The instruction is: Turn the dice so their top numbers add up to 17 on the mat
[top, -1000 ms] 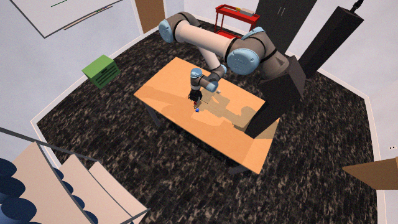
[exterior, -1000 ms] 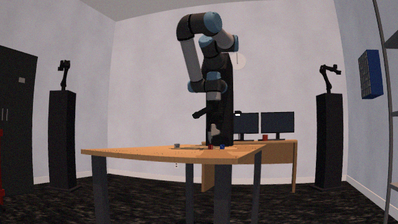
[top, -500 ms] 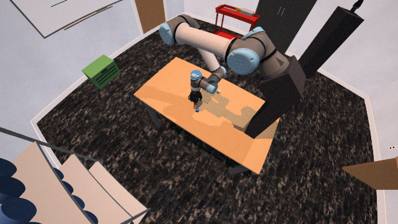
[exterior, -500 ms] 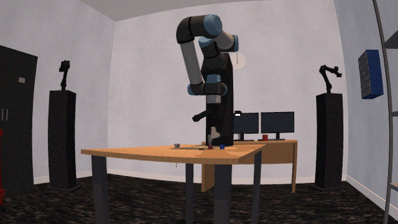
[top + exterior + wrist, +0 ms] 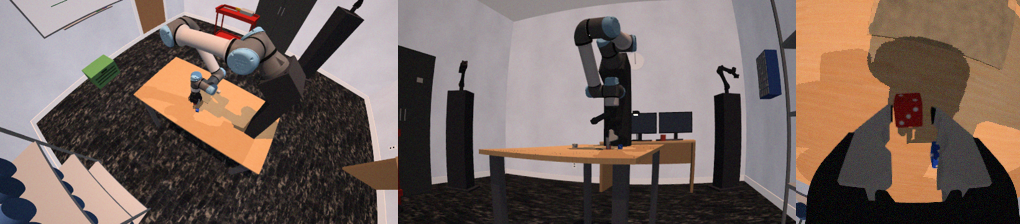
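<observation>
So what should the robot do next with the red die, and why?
Probably close the end effector gently on the red die. The die sits between the fingertips with what look like slim gaps on both sides, so it seems framed but not yet gripped. The blue die lies close by.
</observation>
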### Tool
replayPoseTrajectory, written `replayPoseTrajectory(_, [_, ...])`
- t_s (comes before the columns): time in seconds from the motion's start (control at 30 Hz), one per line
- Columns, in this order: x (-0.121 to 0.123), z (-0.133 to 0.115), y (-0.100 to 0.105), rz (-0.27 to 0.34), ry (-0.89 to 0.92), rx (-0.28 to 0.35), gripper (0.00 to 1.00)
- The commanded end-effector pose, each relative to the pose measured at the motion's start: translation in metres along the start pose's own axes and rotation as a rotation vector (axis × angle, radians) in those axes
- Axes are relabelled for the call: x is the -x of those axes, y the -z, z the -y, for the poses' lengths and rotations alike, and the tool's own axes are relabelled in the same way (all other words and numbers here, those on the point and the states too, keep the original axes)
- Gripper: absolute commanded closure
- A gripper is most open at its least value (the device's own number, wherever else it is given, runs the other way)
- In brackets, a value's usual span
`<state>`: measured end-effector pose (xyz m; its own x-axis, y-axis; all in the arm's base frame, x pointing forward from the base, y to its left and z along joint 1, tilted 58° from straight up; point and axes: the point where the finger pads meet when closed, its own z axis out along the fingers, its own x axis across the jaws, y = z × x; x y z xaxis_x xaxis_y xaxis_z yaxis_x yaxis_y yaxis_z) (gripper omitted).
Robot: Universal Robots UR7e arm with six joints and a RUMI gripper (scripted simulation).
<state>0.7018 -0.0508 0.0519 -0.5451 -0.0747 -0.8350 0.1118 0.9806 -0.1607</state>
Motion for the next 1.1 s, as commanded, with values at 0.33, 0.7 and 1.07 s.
replayPoseTrajectory(0.33, [0.0005, -0.0001, 0.0000, 0.001, 0.000, 0.000, 0.76])
replayPoseTrajectory(0.7, [0.0005, -0.0001, 0.0000, 0.001, 0.000, 0.000, 0.76])
replayPoseTrajectory(1.07, [0.0005, -0.0001, 0.0000, 0.001, 0.000, 0.000, 0.94])
